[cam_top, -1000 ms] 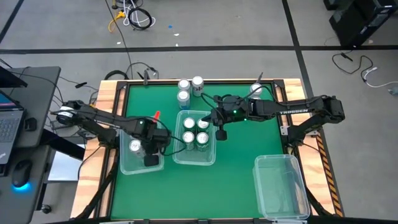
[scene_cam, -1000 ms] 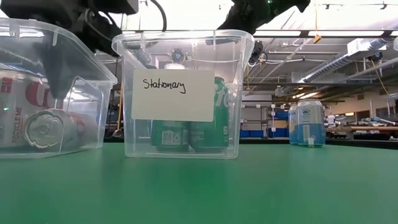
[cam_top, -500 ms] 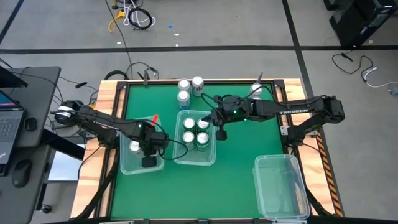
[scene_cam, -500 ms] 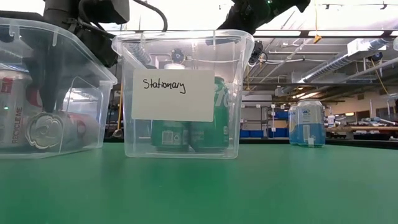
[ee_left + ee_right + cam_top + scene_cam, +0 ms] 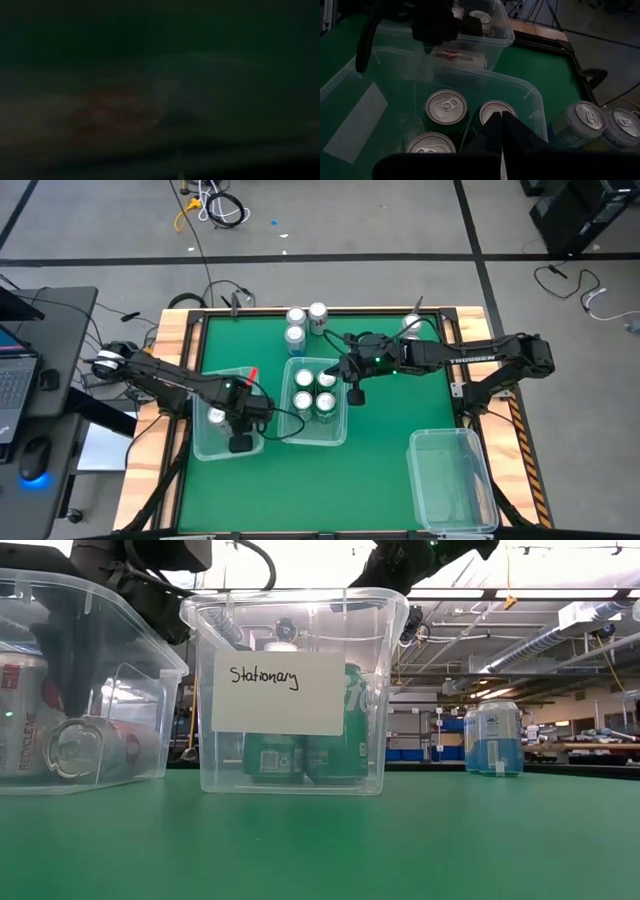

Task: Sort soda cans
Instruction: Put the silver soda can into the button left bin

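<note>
The left gripper [image 5: 240, 442] was down in the left bin [image 5: 202, 448] among white cans [image 5: 217, 416], its fingers' spread impossible to tell, while the right gripper [image 5: 498, 125] hung pinched together and empty over the green cans [image 5: 445, 107], so the next move looked like lifting clear for another can.

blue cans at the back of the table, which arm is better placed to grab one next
Probably the right: its gripper hangs shut over the middle bin's edge, near the blue cans. The left gripper is down in the left bin.

Hidden and unreadable parts

The left wrist view was a dark blur. The white label [image 5: 278, 692] hid part of the green cans [image 5: 305, 755]; the left bin [image 5: 60, 680] was cut off at the edge.
</note>
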### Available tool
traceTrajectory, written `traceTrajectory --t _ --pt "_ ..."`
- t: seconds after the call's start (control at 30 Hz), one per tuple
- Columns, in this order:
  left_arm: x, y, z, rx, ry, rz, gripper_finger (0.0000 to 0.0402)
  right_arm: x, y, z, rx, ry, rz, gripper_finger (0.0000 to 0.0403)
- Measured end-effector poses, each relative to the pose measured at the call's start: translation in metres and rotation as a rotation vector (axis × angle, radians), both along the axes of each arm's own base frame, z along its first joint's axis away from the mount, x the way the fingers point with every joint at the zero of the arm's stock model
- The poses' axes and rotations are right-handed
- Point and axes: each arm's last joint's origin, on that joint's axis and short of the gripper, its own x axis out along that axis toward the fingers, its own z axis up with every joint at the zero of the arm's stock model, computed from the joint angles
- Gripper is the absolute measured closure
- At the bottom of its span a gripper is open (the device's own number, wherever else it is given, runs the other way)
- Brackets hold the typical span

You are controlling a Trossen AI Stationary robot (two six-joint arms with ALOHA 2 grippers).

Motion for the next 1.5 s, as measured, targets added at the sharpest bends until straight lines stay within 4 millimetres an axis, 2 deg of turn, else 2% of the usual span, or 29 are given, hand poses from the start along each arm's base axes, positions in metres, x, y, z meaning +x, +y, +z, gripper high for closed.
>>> traceTrajectory --t 0.17,0.63,0.97,1.3,1.5 --pt "-0.002 0.0 -0.008 -0.003 -0.003 0.006 0.0402 0.0 0.0 0.0 -0.002 -0.002 0.001 0.0403" --pt "-0.004 0.003 -0.009 0.077 0.004 0.013 0.0401 0.0 0.0 0.0 -0.002 -0.001 0.001 0.0403" --pt "0.001 0.014 -0.01 0.03 -0.01 0.011 0.0401 0.0 0.0 0.0 -0.002 -0.001 0.001 0.0403" --pt "0.002 0.018 0.005 0.036 0.0 -0.011 0.0401 0.0 0.0 0.0 -0.002 0.0 0.001 0.0403" --pt "-0.003 0.019 -0.006 0.024 0.016 0.003 0.0401 0.0 0.0 0.0 -0.002 0.0 0.001 0.0403"
